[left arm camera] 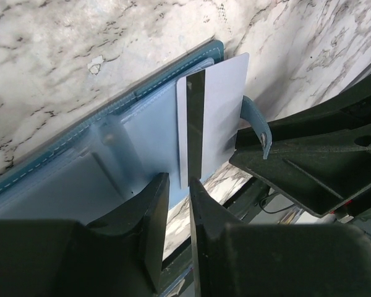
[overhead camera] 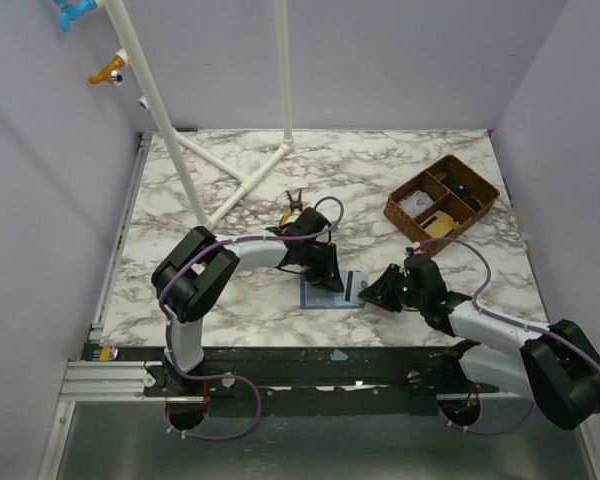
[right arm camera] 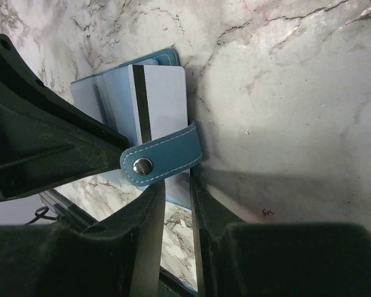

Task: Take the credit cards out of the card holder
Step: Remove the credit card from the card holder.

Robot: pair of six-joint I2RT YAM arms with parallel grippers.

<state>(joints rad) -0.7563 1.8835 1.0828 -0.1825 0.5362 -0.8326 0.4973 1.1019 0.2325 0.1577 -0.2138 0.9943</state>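
The blue card holder [overhead camera: 325,294] lies open on the marble table between my two grippers. A pale grey card [left arm camera: 219,105] with a black stripe sticks partway out of its pale blue pocket [left arm camera: 80,173]; it also shows in the right wrist view [right arm camera: 167,99]. My left gripper [left arm camera: 179,182] is nearly closed. Its tips are at the card's lower edge, over the holder, and that edge shows between them. My right gripper [right arm camera: 177,179] is pinched on the holder's edge [right arm camera: 86,99], just under the snap strap [right arm camera: 161,161].
A brown compartment tray [overhead camera: 442,197] holding small items stands at the back right. A yellow-handled tool [overhead camera: 293,208] lies behind the left gripper. A white pipe frame [overhead camera: 235,180] rises at the back left. Each arm's dark body crowds the other's wrist view.
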